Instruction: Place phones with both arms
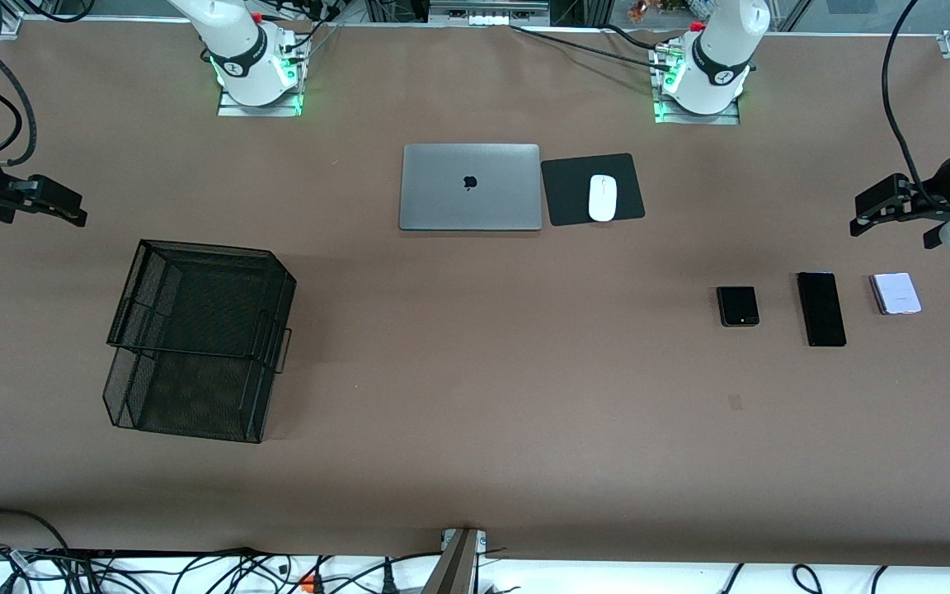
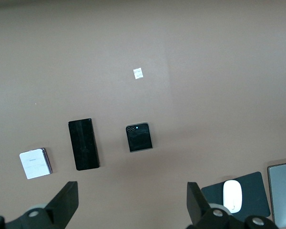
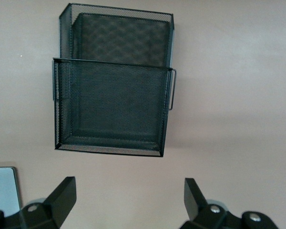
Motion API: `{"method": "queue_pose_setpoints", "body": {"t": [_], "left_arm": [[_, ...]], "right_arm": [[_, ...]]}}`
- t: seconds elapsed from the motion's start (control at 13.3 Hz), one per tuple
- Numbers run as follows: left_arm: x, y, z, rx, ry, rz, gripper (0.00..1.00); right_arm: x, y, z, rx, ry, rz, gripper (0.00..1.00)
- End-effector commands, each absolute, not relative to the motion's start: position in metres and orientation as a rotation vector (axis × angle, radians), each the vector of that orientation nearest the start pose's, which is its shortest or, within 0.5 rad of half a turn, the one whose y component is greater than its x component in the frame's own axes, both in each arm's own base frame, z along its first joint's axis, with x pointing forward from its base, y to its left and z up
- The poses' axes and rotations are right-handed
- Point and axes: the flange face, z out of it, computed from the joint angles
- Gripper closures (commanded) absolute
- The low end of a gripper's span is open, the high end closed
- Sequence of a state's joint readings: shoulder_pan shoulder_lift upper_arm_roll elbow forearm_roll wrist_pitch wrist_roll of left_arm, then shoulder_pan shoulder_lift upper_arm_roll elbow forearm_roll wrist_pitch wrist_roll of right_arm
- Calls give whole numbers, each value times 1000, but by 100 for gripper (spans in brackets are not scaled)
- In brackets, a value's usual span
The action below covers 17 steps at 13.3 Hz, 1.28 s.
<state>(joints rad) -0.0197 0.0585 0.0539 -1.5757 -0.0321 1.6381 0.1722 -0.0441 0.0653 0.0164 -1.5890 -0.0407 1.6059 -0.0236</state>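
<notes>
Lying untouched in a row at the front view's 3 o'clock: black flip phone (image 1: 738,306), slim black slab (image 1: 821,308), lavender-white phone (image 1: 895,293); nothing placed yet, mesh tray (image 1: 195,342) at 9 o'clock apparently empty. Left gripper (image 1: 883,210) and right gripper (image 1: 50,205) wait at the table's ends, arms cropped. Left wrist view: left gripper (image 2: 132,200) fingers apart, empty, above the phones. Right wrist view: right gripper (image 3: 129,195) fingers apart, empty, above the tray.
</notes>
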Motion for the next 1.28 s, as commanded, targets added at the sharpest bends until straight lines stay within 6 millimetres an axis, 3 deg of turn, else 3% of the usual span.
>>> {"method": "queue_pose_setpoints", "body": {"t": [0.0, 0.3, 0.38, 0.75, 0.98, 1.13, 1.2], "left_arm": [[579, 22, 601, -3159, 166, 8, 0], [577, 23, 595, -3158, 154, 62, 0], [582, 21, 582, -3160, 159, 108, 0], [608, 20, 571, -3157, 155, 108, 0], [607, 13, 562, -3153, 188, 142, 0], [602, 14, 512, -3152, 173, 285, 0], [615, 16, 476, -3152, 163, 304, 0]], "right_arm": [[571, -22, 590, -3163, 0, 50, 0], [571, -23, 589, -3160, 13, 54, 0], [570, -23, 589, -3158, 13, 59, 0], [571, -24, 592, -3157, 20, 56, 0], [570, -24, 597, -3156, 11, 44, 0], [570, -27, 597, -3156, -6, 45, 0], [570, -28, 597, -3151, -42, 44, 0]]}}
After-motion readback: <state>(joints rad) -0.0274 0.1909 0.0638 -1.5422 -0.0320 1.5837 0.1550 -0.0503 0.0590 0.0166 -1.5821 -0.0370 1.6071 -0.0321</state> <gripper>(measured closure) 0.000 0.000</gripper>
